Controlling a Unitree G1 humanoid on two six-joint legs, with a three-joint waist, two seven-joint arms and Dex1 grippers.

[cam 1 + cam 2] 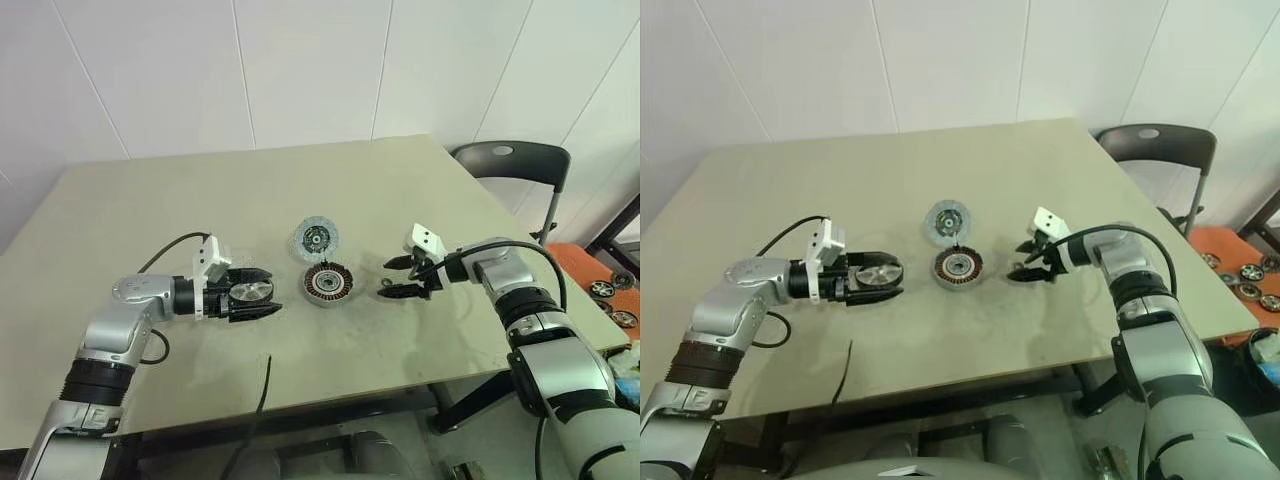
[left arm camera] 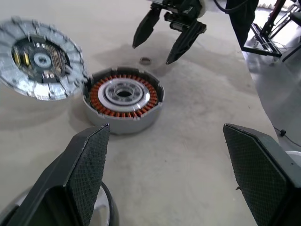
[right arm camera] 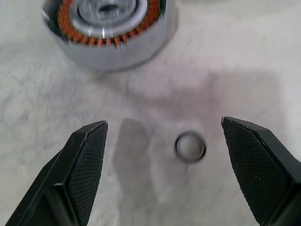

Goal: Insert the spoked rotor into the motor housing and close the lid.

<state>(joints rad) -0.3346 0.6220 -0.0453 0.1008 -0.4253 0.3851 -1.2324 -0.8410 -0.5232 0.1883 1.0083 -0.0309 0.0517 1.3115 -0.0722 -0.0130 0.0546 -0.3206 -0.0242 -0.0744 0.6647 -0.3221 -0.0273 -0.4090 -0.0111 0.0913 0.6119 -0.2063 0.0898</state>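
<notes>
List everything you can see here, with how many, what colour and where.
rotor: one, shiny silver, on the table below the left gripper
housing: one, grey with copper windings, table centre, between the two grippers
lid: one, silver-grey, on the table right behind the housing
ring: one, small and dark, on the table below the right gripper
table: one, beige
chair: one, dark, past the table's far right corner
wheels: several, on an orange surface at far right
left gripper: black, open above the rotor
right gripper: black, open, empty
</notes>
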